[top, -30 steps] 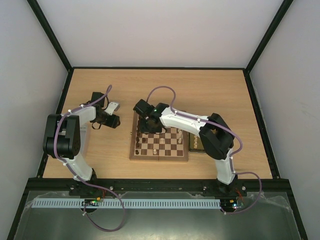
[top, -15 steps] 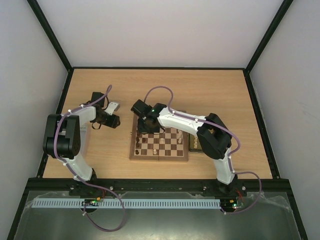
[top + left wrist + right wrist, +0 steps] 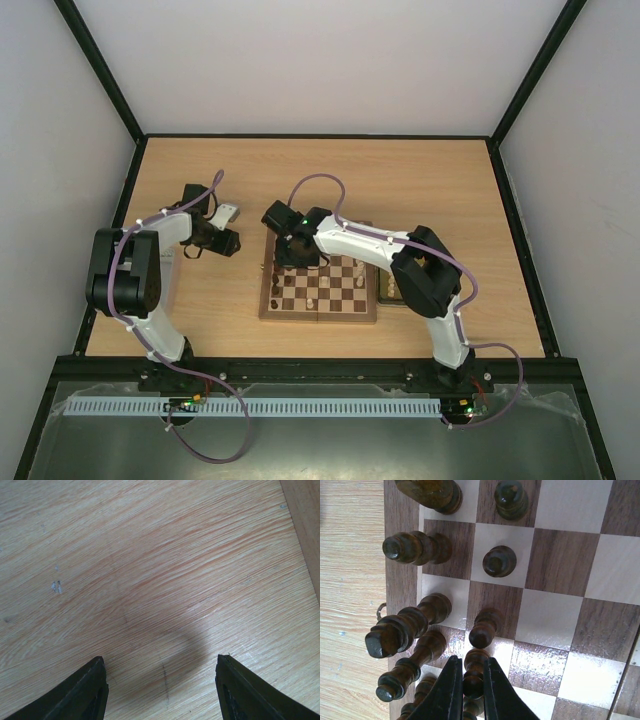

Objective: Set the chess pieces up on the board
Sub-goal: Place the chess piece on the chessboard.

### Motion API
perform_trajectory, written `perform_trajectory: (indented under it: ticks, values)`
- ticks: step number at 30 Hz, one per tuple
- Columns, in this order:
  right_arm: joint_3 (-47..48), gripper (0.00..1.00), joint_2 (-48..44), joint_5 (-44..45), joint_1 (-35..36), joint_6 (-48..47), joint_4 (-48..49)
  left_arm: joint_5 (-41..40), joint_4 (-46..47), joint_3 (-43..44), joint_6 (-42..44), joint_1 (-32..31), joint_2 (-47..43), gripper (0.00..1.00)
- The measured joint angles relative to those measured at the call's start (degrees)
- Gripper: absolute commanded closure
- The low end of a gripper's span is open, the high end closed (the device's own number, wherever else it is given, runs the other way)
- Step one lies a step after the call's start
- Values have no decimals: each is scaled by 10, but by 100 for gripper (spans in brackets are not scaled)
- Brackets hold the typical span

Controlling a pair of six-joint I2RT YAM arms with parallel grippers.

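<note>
Table (image 3: 450,180): one; it carried the board, with both arms bolted at its near edge.
Board (image 3: 320,318): one, lying flat and open mid-table, nearer your right arm's base than your left's.
Arm nearer the work: the right; it reached across to the board's far-left corner, while the left hung over bare wood, well apart to the left of the board.
Left gripper (image 3: 160,690): one; its fingers stood apart with nothing between them and only tabletop below.
Right gripper (image 3: 471,664): one; its fingers were pinched together on a dark pawn.
Dark pieces, right wrist view: at least eight were crowded along the board's edge rows, and a ninth was cut off at the frame's bottom.
Pale pieces: one stood near the board's near edge, others mid-board and along its right edge, too small in the top view to count.
Held pawn (image 3: 472,677): one; its long axis ran with the fingers, base toward the board. You could not tell whether the base touched the square.
Neighbour pawn (image 3: 484,628): it sat just beyond the fingertips, one square on.
Judgement: your release had to go straight down and back up, because the neighbours crowded both sides.
</note>
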Motion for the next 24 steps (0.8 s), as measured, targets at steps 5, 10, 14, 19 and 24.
perform_trajectory:
  ticks: [5, 10, 14, 19, 24]
  values:
    - [0, 93, 0, 0, 0, 0, 0, 0, 0, 0, 0, 0, 0, 39]
    - [0, 93, 0, 0, 0, 0, 0, 0, 0, 0, 0, 0, 0, 39]
    - [0, 93, 0, 0, 0, 0, 0, 0, 0, 0, 0, 0, 0, 39]
    - [-2, 92, 0, 0, 0, 0, 0, 0, 0, 0, 0, 0, 0, 39]
    - [-7, 90, 0, -1, 0, 0, 0, 0, 0, 0, 0, 0, 0, 39]
